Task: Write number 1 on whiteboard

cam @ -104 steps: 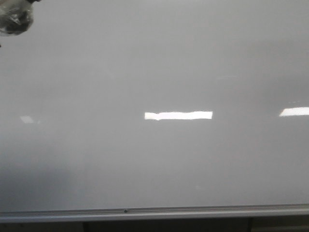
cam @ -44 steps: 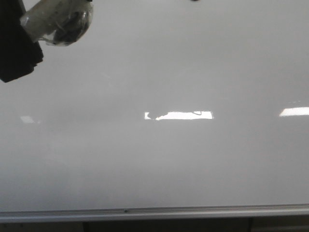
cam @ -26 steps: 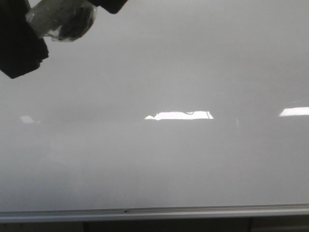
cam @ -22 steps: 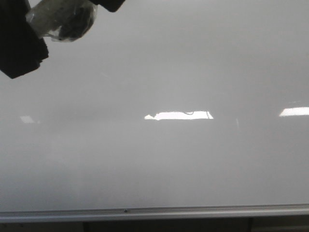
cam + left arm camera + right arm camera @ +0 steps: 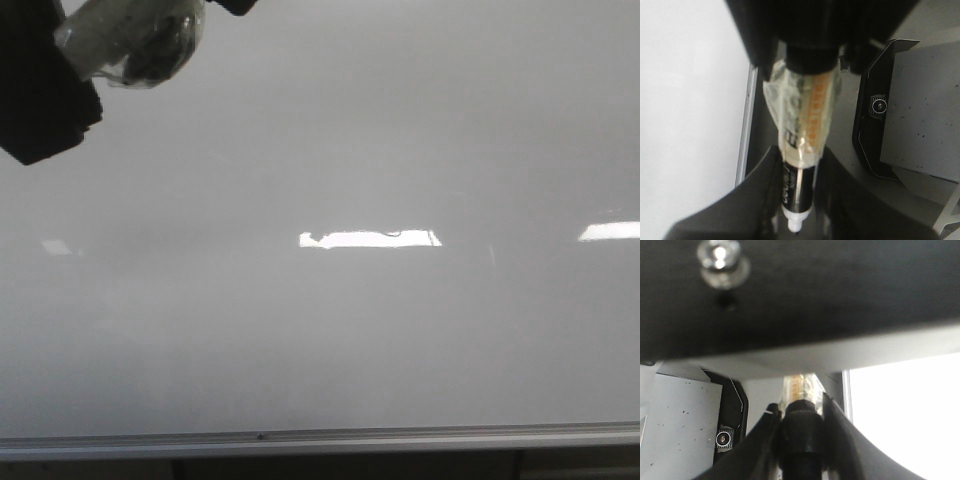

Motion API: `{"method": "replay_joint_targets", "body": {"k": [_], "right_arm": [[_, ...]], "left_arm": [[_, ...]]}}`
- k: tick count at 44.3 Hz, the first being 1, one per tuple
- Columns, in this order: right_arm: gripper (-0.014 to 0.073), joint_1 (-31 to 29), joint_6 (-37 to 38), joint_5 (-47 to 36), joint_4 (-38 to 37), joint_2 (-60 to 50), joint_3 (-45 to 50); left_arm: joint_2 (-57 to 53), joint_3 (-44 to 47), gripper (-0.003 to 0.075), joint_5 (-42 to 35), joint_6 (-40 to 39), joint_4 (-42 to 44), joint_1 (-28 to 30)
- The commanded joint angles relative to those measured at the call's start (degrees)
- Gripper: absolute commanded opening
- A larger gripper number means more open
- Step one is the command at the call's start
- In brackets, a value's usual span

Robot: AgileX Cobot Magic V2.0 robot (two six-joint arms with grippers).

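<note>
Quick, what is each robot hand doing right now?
Left gripper: shut on the marker.
Right gripper: shut on a black cap-like piece.

Both claws clamped — left claw (image 5: 795, 200), right claw (image 5: 800, 440).

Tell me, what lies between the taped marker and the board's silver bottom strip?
Front view: below the taped marker, only bare whiteboard with light reflections down to the silver strip.

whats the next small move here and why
Probably pull the cap off. The left gripper holds the marker by its body, the right gripper clamps its dark cap end, and the whiteboard shows no stroke yet.
</note>
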Motion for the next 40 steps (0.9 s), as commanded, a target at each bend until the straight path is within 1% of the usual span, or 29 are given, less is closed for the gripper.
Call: {"method": "replay_joint_targets", "body": {"k": [1,3,7,10,16,22,33,40], "right_arm": [[0.0022,0.04,-0.19,-1.62,2.24,-1.55,-1.99],[0.0022,0.04,0.14,-1.62,1.82,-1.55,-1.99],[0.0022,-0.28,1.94,-1.42,-0.17,-1.79,-1.99],[0.0022,-1.02,4.10,-0.62,-2.52,-2.21,-1.99],[0.0022,-4.47,10.16,3.44,-7.73,-3.79,-1.99],[0.0022,-10.31,17.95,7.79,-11.96,-6.17,-1.70],[0.0022,-25.11,36.04,11.08,-20.82,-12.97,2.15],[0.0022,-34.68,43.05,9.99,-25.07,-18.37,7.65]], "left_arm": [[-1.48,-1.92,0.0199,-4.07,-0.33,-0.83,-0.20],[-1.52,-1.92,0.0315,-4.07,-0.33,-0.83,-0.20],[-2.07,-2.16,0.0494,-4.07,-1.22,0.10,0.30],[-3.10,-2.16,0.0549,-4.07,-1.87,0.20,1.49],[-5.95,-2.16,0.0555,-3.62,-3.54,0.20,5.79],[-10.16,-1.74,0.0555,-3.62,-7.03,0.08,11.51],[-17.19,3.86,0.0555,-4.66,-16.18,0.08,22.60],[-19.57,6.78,0.0555,-6.47,-19.83,0.19,29.60]]}}
